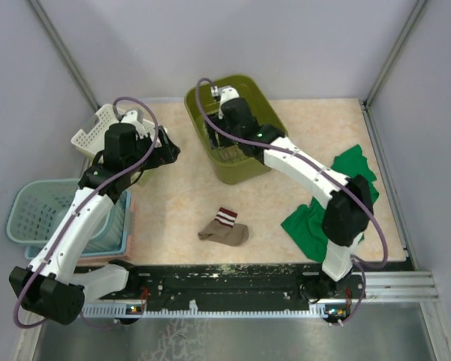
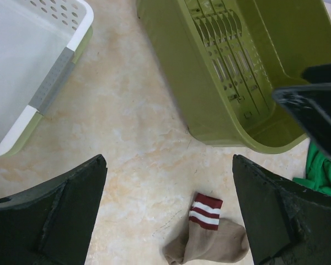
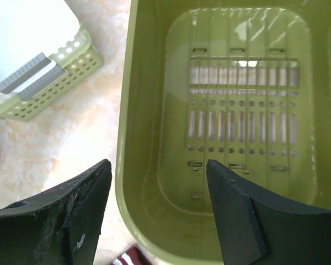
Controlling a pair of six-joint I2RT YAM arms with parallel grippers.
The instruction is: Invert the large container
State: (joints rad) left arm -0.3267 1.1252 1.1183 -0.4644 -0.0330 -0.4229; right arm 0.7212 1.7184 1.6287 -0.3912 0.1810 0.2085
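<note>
Nearest the arm bases, a brown sock (image 1: pixel 224 228) with dark red and white stripes lies flat on the counter (image 1: pixel 180 210). To its right is a crumpled green cloth (image 1: pixel 316 226). At the left edge a blue basket (image 1: pixel 37 210) sits on top of a pink one.

Further in, the left fingers (image 2: pixel 55 221) hang spread wide above bare counter and hold nothing. They sit between a white basket (image 1: pixel 94 135) at the far left and the large container (image 1: pixel 248 167).

The large container, an olive-green plastic tub, stands upright at the far middle of the counter, its open top facing up and its slotted floor showing inside. In the top view it looks slightly tipped, though the tilt is hard to judge.

The right fingers (image 3: pixel 237 221) are also spread wide. They are poised over the tub's near left corner, one outside the wall and one over the inside, with the rim between them. No contact with the plastic can be made out.
</note>
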